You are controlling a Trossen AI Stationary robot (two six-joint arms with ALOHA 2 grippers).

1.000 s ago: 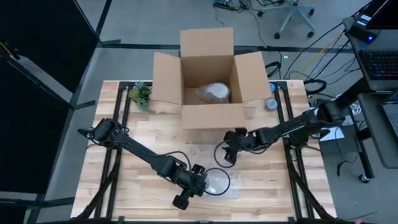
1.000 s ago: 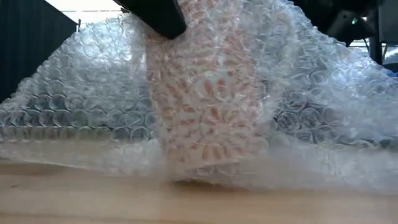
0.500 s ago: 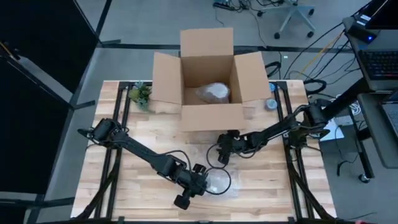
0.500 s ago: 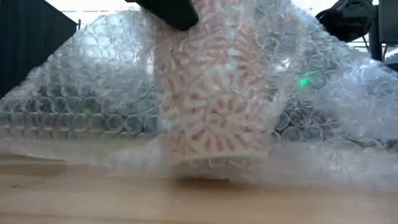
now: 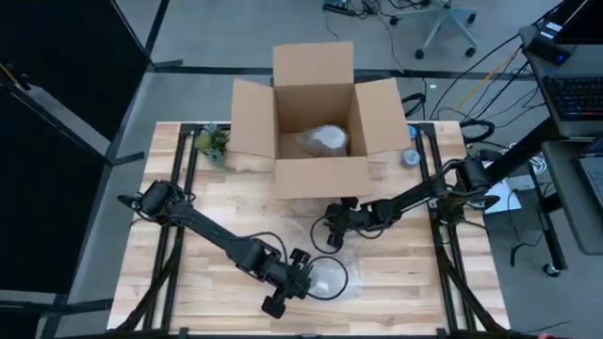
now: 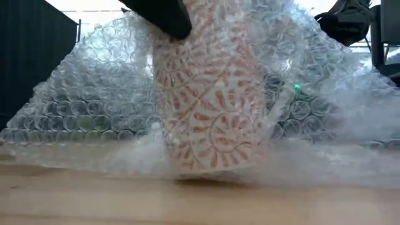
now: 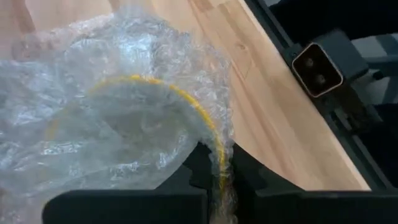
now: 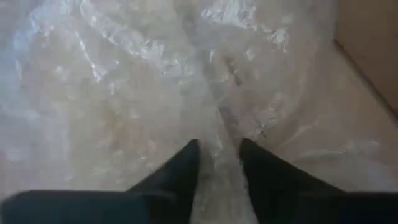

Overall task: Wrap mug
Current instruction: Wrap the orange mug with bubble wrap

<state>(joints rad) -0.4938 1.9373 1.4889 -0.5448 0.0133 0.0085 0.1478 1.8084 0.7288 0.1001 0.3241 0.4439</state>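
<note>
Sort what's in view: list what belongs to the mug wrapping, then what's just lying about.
Job:
mug
bubble wrap
left gripper, holding the mug's rim through the wrap
right gripper, pinching the wrap

Lying about:
cardboard box, open, with a wrapped bundle inside
small plant
tape roll

The mug (image 6: pixel 212 106) stands upright on the wooden table, white with an orange-red swirl pattern and a yellow rim. Clear bubble wrap (image 6: pixel 81 106) lies under it and drapes up around its sides.
</note>
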